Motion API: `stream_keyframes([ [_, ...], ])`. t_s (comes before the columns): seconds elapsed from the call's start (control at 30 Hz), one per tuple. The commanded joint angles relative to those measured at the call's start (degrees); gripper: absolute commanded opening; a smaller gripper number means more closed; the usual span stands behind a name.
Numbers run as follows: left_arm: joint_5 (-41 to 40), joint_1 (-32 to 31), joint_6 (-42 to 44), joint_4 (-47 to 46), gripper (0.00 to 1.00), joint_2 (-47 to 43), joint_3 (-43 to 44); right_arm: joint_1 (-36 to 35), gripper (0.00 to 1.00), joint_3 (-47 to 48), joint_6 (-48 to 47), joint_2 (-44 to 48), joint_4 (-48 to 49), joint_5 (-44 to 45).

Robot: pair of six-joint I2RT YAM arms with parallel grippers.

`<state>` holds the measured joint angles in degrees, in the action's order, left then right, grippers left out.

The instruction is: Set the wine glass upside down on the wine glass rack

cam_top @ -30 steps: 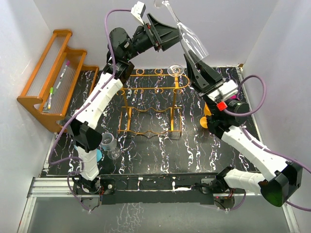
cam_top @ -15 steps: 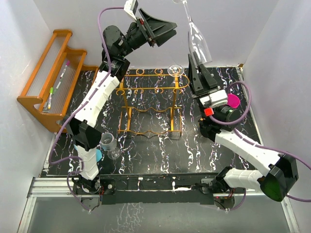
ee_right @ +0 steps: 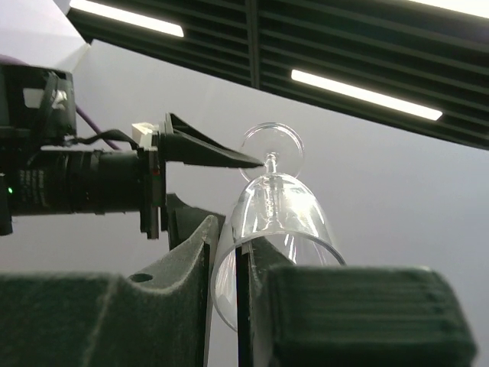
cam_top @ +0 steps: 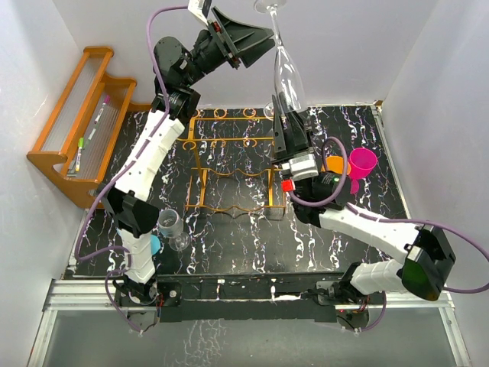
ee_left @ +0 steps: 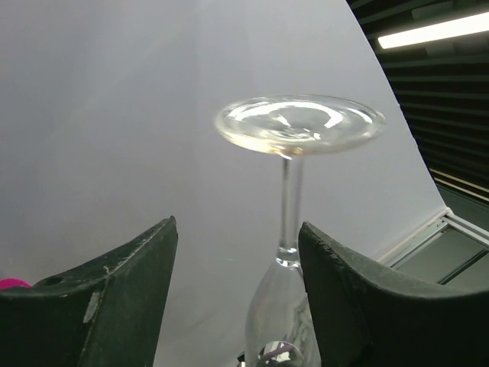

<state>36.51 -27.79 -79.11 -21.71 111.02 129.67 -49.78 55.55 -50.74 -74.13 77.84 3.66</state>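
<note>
The wine glass [cam_top: 287,73] is up in the air, foot to the ceiling, hanging over the 12 o'clock rail of the wine glass rack [cam_top: 237,174], well clear of the surface [cam_top: 252,237]. The right claw [cam_top: 284,107] is clenched on it. The right wrist view shows the bowl wall pinched near the rim, though I can't tell whether one finger sits inside the bowl. The left claw [cam_top: 256,38] is released. Its fingers [ee_left: 122,290] stand apart either side of the stem [ee_left: 289,206], not touching it.

This looks like thin, stiff, slick glass: light, but top-heavy when held by the lip, and a hard squeeze there could crack it. The stem just under the foot [ee_left: 298,122] is probably the safer hold. The foot, I'd say, has to slide into a loop.
</note>
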Motion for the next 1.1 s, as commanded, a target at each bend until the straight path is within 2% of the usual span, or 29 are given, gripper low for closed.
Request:
stream_keyframes([
  [0.0, 2.5, 0.5, -2.4, -3.8, 0.54, -4.1, 1.4, -0.1, 0.08, 1.6, -2.3, -1.1, 4.5, 5.3],
  [0.03, 2.7, 0.8, -2.7, -3.8, 0.47, -4.5, 0.9, 0.0, 0.08, 1.5, -2.6, -1.2, 4.9, 5.6],
  [0.1, 2.8, 1.5, -3.3, -3.6, 0.45, -5.3, -0.4, 0.0, 0.08, 1.5, -2.9, -1.2, 5.2, 5.9],
  [0.33, 2.7, 2.2, -3.9, -4.1, 0.55, -6.4, -2.0, 0.0, 0.08, 1.6, -3.1, -2.1, 4.7, 4.6],
  [0.6, 1.6, 1.9, -3.4, -1.5, 0.56, -6.6, -4.3, -0.4, 0.08, 3.2, -3.0, -4.2, 4.6, 4.3],
  [0.97, 1.3, 0.3, -3.2, -1.2, 0.44, -6.2, -4.9, -1.2, 0.08, 4.3, -4.1, -6.5, 5.4, 4.6],
  [1.07, 1.8, 0.0, -2.7, -1.3, 0.43, -6.6, -6.0, -1.3, 0.08, 4.5, -4.5, -6.5, 6.1, 5.1],
])
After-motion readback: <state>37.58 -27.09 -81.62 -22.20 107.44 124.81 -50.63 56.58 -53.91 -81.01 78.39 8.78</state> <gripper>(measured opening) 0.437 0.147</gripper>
